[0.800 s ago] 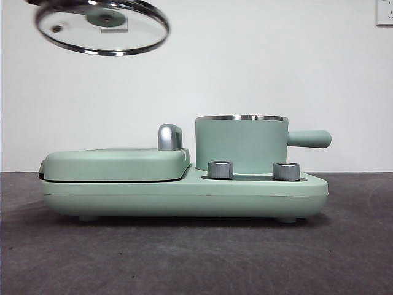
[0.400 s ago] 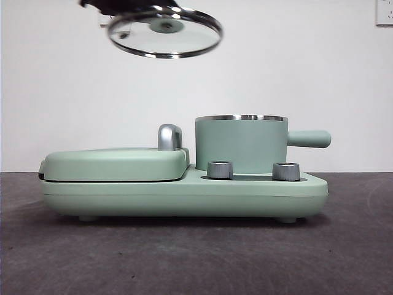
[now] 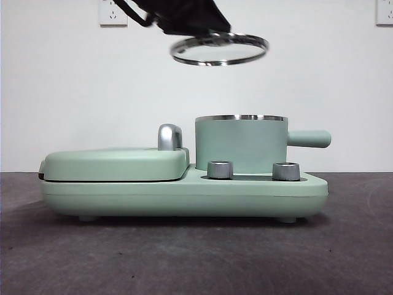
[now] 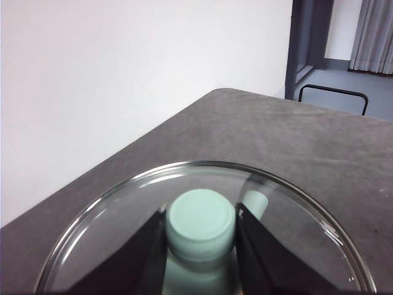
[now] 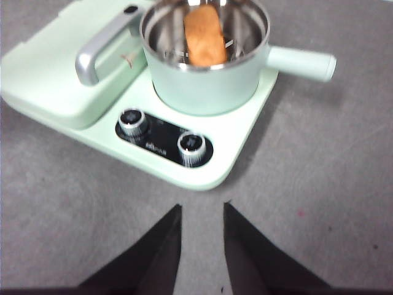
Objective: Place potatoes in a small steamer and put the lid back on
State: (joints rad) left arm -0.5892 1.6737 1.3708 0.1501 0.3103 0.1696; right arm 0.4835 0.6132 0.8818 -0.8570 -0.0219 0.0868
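The lid (image 3: pixel 220 49), clear glass with a steel rim, hangs level in the air just above and slightly left of the small steamer (image 3: pixel 241 144). My left gripper (image 3: pixel 210 32) is shut on the lid's mint-green knob (image 4: pixel 201 218), and the glass (image 4: pixel 295 246) spreads below the jaws. In the right wrist view the steamer (image 5: pixel 209 86) stands uncovered with the orange-brown potato (image 5: pixel 204 37) inside. My right gripper (image 5: pixel 201 212) is nearly closed over the grey table in front of the appliance and holds nothing.
The steamer sits on a mint-green appliance base (image 3: pixel 184 193) with two metal dials (image 3: pixel 220 169) (image 3: pixel 286 171). Left of it lies the flat griddle cover (image 3: pixel 113 163) with a chrome handle (image 3: pixel 170 136). The steamer's side handle (image 3: pixel 309 138) sticks out to the right.
The left gripper has carried the lid rightward from the upper left and a little lower. It now hangs level, nearly over the steamer. The steamer and appliance have not moved.
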